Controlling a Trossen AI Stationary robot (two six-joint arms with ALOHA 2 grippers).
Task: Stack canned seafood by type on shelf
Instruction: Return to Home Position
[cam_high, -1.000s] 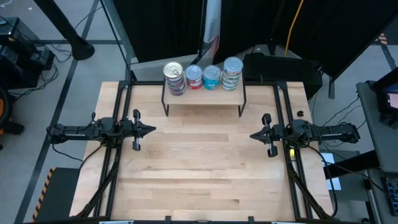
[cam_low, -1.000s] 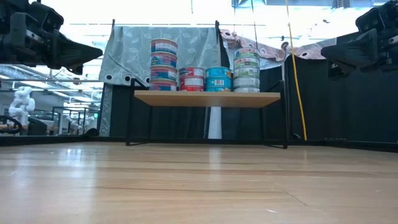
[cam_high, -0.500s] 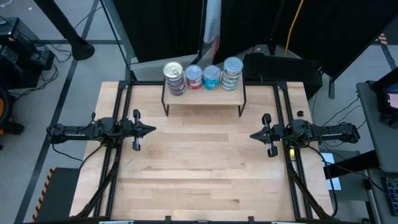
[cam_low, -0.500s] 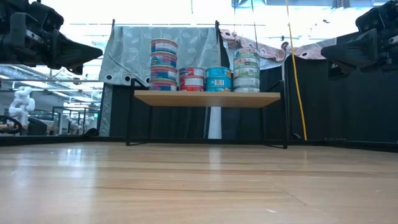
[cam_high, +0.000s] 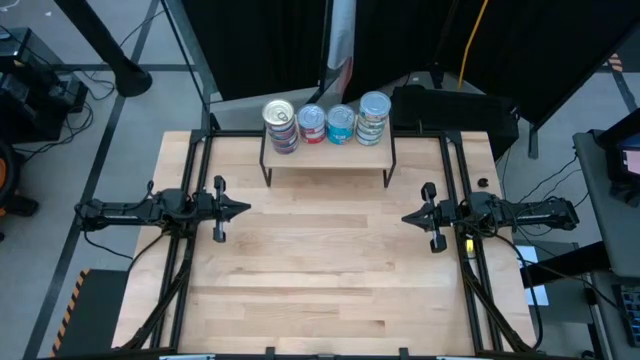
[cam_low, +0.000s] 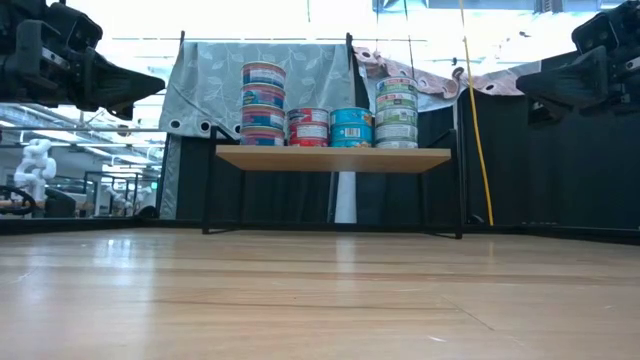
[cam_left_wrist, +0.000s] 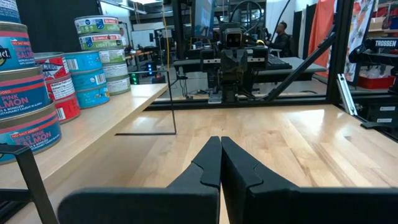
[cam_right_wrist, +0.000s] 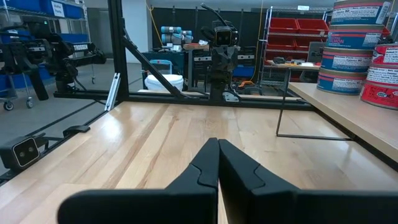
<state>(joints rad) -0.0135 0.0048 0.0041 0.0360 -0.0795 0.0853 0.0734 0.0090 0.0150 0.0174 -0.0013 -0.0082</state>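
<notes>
Nothing has moved since the earlier frames. The left gripper (cam_high: 245, 209) hangs over the left side of the table (cam_high: 320, 290) and the right gripper (cam_high: 405, 217) over its right side. Their tips point at each other, well apart and clear of the wood. Both wrist views show the jaws pressed together, holding nothing. All tins stand on the shelf (cam_high: 327, 155) at the table's far edge, in a row of four: a tall blue stack (cam_low: 263, 103) at the left, then a short red stack (cam_low: 308, 127), a short teal stack (cam_low: 351, 127), and a tall green stack (cam_low: 397, 113) at the right.
</notes>
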